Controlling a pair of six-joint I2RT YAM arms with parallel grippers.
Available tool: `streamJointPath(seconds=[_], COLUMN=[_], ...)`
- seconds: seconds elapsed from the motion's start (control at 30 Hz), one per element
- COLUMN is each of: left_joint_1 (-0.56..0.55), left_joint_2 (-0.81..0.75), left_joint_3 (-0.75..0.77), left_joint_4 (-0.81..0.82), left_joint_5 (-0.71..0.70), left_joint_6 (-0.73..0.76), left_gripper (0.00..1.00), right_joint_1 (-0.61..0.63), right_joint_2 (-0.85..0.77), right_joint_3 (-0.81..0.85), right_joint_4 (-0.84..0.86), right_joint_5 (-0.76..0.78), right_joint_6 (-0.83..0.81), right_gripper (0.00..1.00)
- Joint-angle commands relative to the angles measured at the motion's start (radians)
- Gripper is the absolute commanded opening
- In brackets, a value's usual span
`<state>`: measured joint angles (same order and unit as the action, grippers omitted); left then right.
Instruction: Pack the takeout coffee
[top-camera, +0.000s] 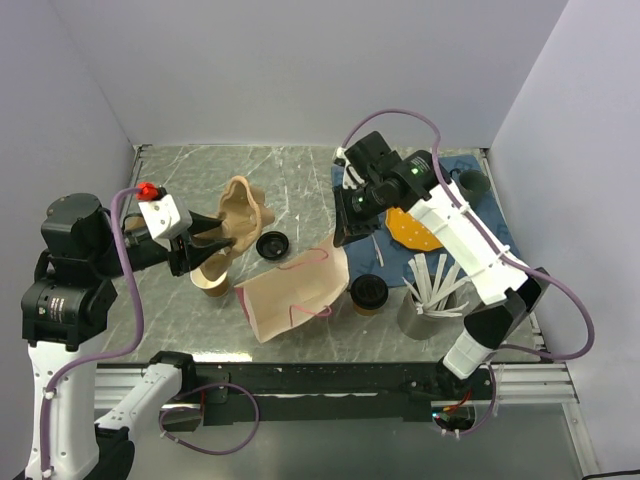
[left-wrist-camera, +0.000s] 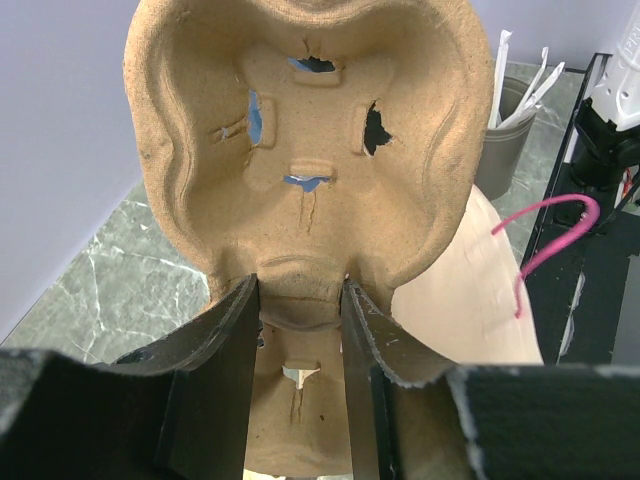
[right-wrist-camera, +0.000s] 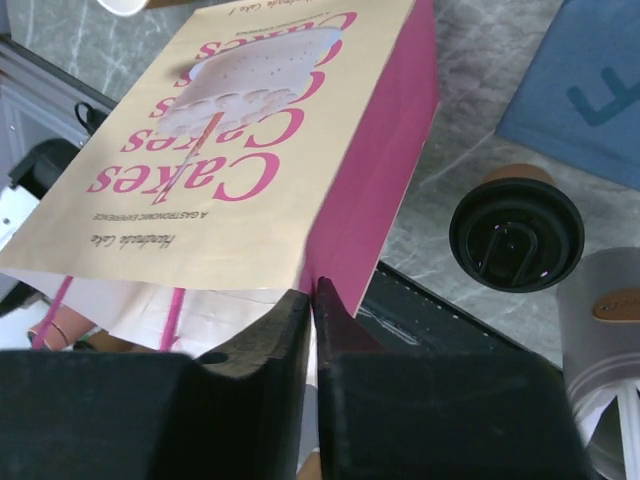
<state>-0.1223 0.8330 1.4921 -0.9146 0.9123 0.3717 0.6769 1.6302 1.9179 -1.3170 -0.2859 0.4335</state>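
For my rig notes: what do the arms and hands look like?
The left arm and right arm: black joints, white links, a purple cable each. A red plug on the left wrist, green light on the right. The left hand and right hand: flat black fingers.

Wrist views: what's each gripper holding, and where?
Left gripper clamps the tan moulded-pulp cup carrier by its middle ridge; right gripper pinches the cream-and-pink paper bag by its mouth edge.

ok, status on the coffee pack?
Left fingers clamp pulp cup carrier. Right fingers pinch paper bag edge. Takeout coffee upright beside bag, unpacked. Nothing between coffee and bag.
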Motion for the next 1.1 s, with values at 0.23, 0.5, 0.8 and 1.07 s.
streamJointPath(seconds=[0.23, 0.5, 0.8, 1.07], left_joint_1=[-0.01, -0.011, -0.011, -0.011], left_joint_2=[0.0, 0.009, 0.025, 0.034], left_joint_3=[0.01, 0.013, 0.022, 0.042], left_joint_4=[-0.001, 0.003, 0.019, 0.042], left_joint_5=[-0.012, -0.027, -0.023, -0.11], left_joint_6=[0.032, 0.038, 0.004, -0.103], left_gripper=[0.32, 0.32, 0.32, 0.34], right_joint_1=[-0.046, -0.048, -0.054, -0.054], right_joint_2=[0.062, 0.074, 0.062, -0.109], right_joint_3=[0.108, 0.185, 0.253, 0.071], right_joint_4=[-0.117, -0.139, -0.093, 0.215], right_joint_5=[0.03, 0.002, -0.024, -0.206], right_joint_6=[0.024, 0.04, 0.001, -0.275], right_gripper=[0.22, 0.47, 0.53, 0.57])
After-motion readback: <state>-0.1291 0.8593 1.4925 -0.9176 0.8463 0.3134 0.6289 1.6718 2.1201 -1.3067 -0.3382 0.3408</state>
